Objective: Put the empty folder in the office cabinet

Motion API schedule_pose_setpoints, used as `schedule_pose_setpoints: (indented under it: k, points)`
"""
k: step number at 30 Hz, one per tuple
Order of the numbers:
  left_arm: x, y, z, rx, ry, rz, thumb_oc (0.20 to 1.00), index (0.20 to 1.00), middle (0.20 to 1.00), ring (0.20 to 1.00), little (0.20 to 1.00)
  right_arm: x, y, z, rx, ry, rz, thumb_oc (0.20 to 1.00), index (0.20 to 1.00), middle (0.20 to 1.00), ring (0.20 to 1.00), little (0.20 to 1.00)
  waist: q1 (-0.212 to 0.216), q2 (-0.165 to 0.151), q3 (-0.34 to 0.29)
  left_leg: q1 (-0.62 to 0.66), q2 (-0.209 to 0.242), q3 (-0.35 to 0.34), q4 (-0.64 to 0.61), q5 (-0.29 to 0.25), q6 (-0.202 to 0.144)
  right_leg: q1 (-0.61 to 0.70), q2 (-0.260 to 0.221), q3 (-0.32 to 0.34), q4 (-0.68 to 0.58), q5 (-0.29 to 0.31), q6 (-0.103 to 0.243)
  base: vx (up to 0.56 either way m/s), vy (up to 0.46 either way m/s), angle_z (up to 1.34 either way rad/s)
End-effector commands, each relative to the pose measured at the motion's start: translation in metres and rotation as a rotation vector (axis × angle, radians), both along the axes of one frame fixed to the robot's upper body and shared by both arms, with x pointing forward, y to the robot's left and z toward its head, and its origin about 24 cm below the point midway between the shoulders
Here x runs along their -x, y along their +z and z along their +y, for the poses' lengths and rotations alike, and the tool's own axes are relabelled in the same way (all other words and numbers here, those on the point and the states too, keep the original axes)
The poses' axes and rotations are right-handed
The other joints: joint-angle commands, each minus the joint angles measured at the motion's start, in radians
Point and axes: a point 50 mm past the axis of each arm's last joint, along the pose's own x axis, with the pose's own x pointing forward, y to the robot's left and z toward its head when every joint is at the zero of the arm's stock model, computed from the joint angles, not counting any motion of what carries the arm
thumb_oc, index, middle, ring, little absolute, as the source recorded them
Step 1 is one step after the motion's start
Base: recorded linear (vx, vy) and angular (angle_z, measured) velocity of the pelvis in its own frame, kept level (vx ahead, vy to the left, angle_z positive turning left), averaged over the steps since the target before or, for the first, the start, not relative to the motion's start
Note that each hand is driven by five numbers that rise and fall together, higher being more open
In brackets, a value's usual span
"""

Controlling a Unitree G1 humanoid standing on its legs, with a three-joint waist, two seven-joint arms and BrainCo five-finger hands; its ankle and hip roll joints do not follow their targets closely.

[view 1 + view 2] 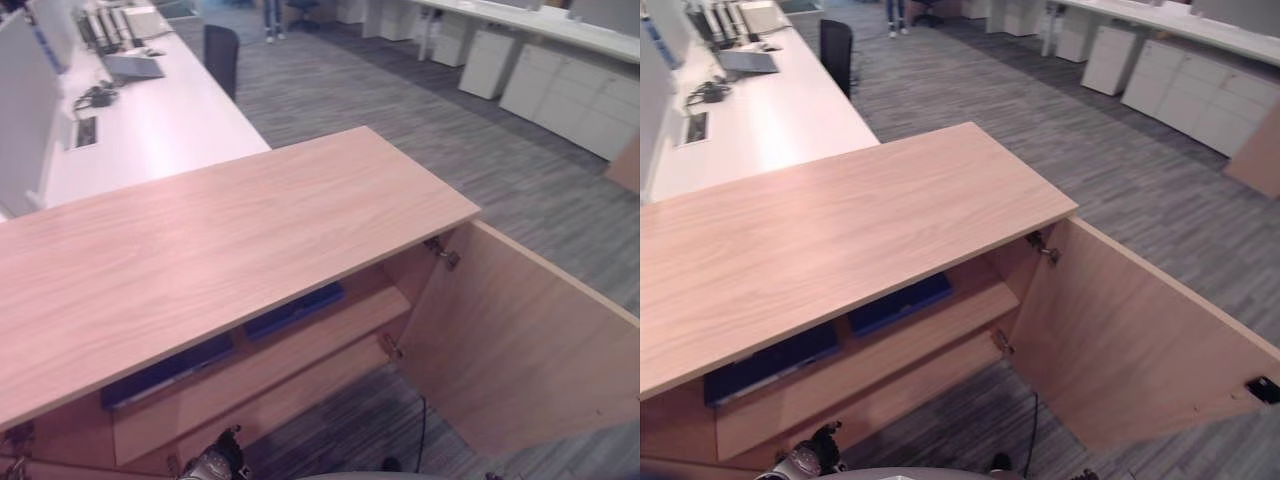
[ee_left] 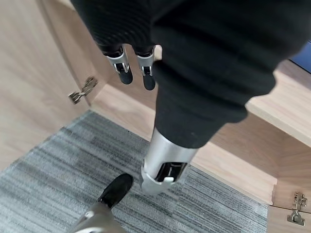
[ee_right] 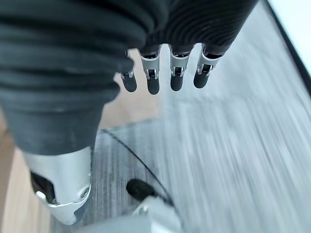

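A long white desk [image 1: 160, 120] with a black chair [image 1: 222, 55] stands on grey carpet [image 1: 400, 120].

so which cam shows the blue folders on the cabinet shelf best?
Left eye view: both blue folders lie flat on the cabinet shelf. Right eye view shows them the same. Left wrist view catches only a blue sliver at its edge.

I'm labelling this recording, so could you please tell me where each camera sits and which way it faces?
Left eye view: on the head, looking down at the wooden cabinet, its open door and blue folders; the left hand shows.
Right eye view: on the head beside it, same scene.
Left wrist view: along the left hand, facing the cabinet's lower shelf and carpet.
Right wrist view: along the right hand, facing carpet.
Both eye views share the cabinet.
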Motion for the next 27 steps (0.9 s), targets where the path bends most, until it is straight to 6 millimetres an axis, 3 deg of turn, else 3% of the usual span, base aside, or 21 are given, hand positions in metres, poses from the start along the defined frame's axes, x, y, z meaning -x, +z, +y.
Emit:
schedule_pose_setpoints:
  k: [1,4,7,9,10,12,16,17,18,20,21,22,23,25,26,27]
  points:
    - [0.009,-0.005,-0.008,0.015,0.018,0.059,1.000,1.000,1.000,1.000,1.000,-0.021,0.001,0.006,-0.019,-0.082,-0.076,1.000,1.000,1.000,1.000,1.000,-0.007,0.031,0.019,-0.027,-0.050,-0.071,0.003,-0.064,0.035,-0.083,0.040,-0.035,0.007,0.033,0.049,-0.16,0.196,-0.43]
    - [0.025,-0.009,-0.009,0.022,0.012,0.110,1.000,1.000,1.000,1.000,1.000,-0.008,-0.002,0.011,-0.049,-0.186,-0.085,1.000,1.000,1.000,1.000,1.000,-0.052,0.028,0.046,-0.012,-0.070,-0.006,0.003,-0.078,0.054,-0.136,0.029,0.011,0.020,0.075,0.074,-0.13,0.167,-0.43]
    - [0.032,-0.010,-0.008,0.027,0.029,0.128,1.000,1.000,1.000,1.000,1.000,-0.001,-0.003,0.014,-0.060,-0.218,-0.085,1.000,1.000,1.000,1.000,1.000,-0.068,0.023,0.065,-0.008,-0.077,0.039,0.003,-0.080,0.061,-0.175,0.021,0.015,0.040,0.087,0.084,-0.10,0.089,-0.71]
    - [0.032,-0.009,-0.003,0.013,0.020,0.141,1.000,1.000,1.000,1.000,1.000,-0.014,-0.001,0.011,-0.059,-0.261,-0.136,1.000,1.000,1.000,1.000,1.000,-0.064,0.018,0.088,-0.001,-0.067,0.072,0.003,-0.079,0.059,-0.188,0.004,-0.046,0.073,0.069,0.086,-0.15,0.031,-1.20]
    - [0.034,-0.009,-0.003,0.008,0.014,0.152,1.000,1.000,1.000,1.000,1.000,-0.011,-0.001,0.012,-0.060,-0.274,-0.142,1.000,1.000,1.000,1.000,1.000,-0.057,0.019,0.095,-0.001,-0.060,0.094,0.003,-0.076,0.058,-0.182,-0.023,-0.119,0.083,0.055,0.078,-0.09,0.023,-1.12]
    - [0.043,-0.010,-0.001,-0.006,0.018,0.176,1.000,1.000,1.000,1.000,1.000,0.004,-0.003,0.014,-0.061,-0.326,-0.126,1.000,1.000,1.000,1.000,1.000,-0.055,0.029,0.098,0.012,-0.039,0.105,0.003,-0.091,0.053,-0.156,-0.059,-0.191,0.122,0.008,0.074,-0.05,-0.006,-0.99]
    - [0.041,-0.009,0.002,-0.001,0.071,0.155,1.000,1.000,1.000,1.000,1.000,0.016,-0.003,0.008,-0.043,-0.430,-0.140,1.000,1.000,1.000,1.000,1.000,-0.062,0.033,0.092,0.008,-0.019,0.128,0.003,-0.090,0.058,-0.125,-0.111,-0.164,0.180,-0.012,0.069,-0.09,-0.053,-0.39]
    - [0.037,-0.008,0.002,0.005,0.113,0.126,1.000,1.000,1.000,1.000,1.000,0.017,-0.001,0.005,-0.031,-0.471,-0.174,1.000,1.000,1.000,1.000,1.000,-0.069,0.040,0.082,0.000,-0.005,0.151,0.003,-0.089,0.063,-0.107,-0.170,-0.134,0.219,-0.007,0.071,-0.10,-0.097,-0.03]
    - [0.036,-0.008,0.003,0.002,0.120,0.121,1.000,1.000,1.000,1.000,1.000,0.015,0.001,0.002,-0.022,-0.480,-0.197,1.000,1.000,1.000,1.000,1.000,-0.067,0.042,0.073,-0.004,-0.001,0.160,0.003,-0.091,0.064,-0.099,-0.199,-0.125,0.233,-0.003,0.074,-0.07,-0.111,-0.08]
    - [0.037,-0.008,0.003,0.001,0.117,0.122,1.000,1.000,1.000,1.000,1.000,0.014,0.002,0.002,-0.021,-0.487,-0.215,1.000,1.000,1.000,1.000,1.000,-0.065,0.040,0.062,-0.006,-0.003,0.164,0.003,-0.091,0.066,-0.092,-0.225,-0.116,0.245,0.009,0.081,0.01,-0.090,-0.43]
    - [0.037,-0.008,0.004,-0.004,0.116,0.114,1.000,1.000,1.000,1.000,1.000,-0.002,0.008,-0.002,-0.020,-0.475,-0.316,1.000,1.000,1.000,1.000,1.000,-0.069,0.029,0.044,-0.010,-0.005,0.166,0.003,-0.093,0.065,-0.070,-0.250,-0.088,0.243,0.036,0.092,0.02,-0.085,-0.57]
    - [0.038,-0.008,0.004,-0.005,0.116,0.116,1.000,1.000,1.000,1.000,1.000,-0.002,0.008,-0.001,-0.019,-0.475,-0.314,1.000,1.000,1.000,1.000,1.000,-0.068,0.028,0.043,-0.010,-0.006,0.167,0.003,-0.093,0.065,-0.070,-0.251,-0.087,0.241,0.038,0.093,0.04,-0.208,-0.19]
    - [0.036,-0.007,0.006,-0.012,0.123,0.102,1.000,1.000,1.000,1.000,1.000,-0.030,0.022,-0.005,-0.020,-0.416,-0.459,1.000,1.000,1.000,1.000,1.000,-0.073,0.013,0.030,-0.011,-0.008,0.175,0.003,-0.091,0.060,-0.043,-0.231,-0.066,0.194,0.035,0.102,0.03,-0.168,-0.01]
    - [0.035,-0.007,0.005,-0.006,0.126,0.095,1.000,1.000,1.000,1.000,1.000,-0.032,0.026,-0.009,-0.016,-0.401,-0.482,1.000,1.000,1.000,1.000,1.000,-0.074,0.006,0.024,-0.007,-0.007,0.183,0.003,-0.088,0.055,-0.027,-0.208,-0.057,0.151,0.019,0.111,0.03,-0.153,-0.23]
    - [0.038,-0.008,0.006,-0.011,0.122,0.102,1.000,1.000,1.000,1.000,1.000,-0.041,0.031,-0.013,-0.001,-0.352,-0.510,1.000,1.000,1.000,1.000,1.000,-0.072,-0.004,0.018,-0.003,-0.005,0.190,0.003,-0.083,0.049,-0.011,-0.190,-0.056,0.107,0.004,0.122,-0.01,-0.286,-0.62]
    - [0.044,-0.008,0.007,-0.013,0.135,0.113,1.000,1.000,1.000,1.000,1.000,-0.062,0.042,-0.024,0.023,-0.307,-0.576,1.000,1.000,1.000,1.000,1.000,-0.058,-0.018,0.015,-0.004,0.012,0.212,0.003,-0.052,0.037,-0.006,-0.155,-0.057,0.062,0.010,0.115,0.02,-0.369,-0.66]
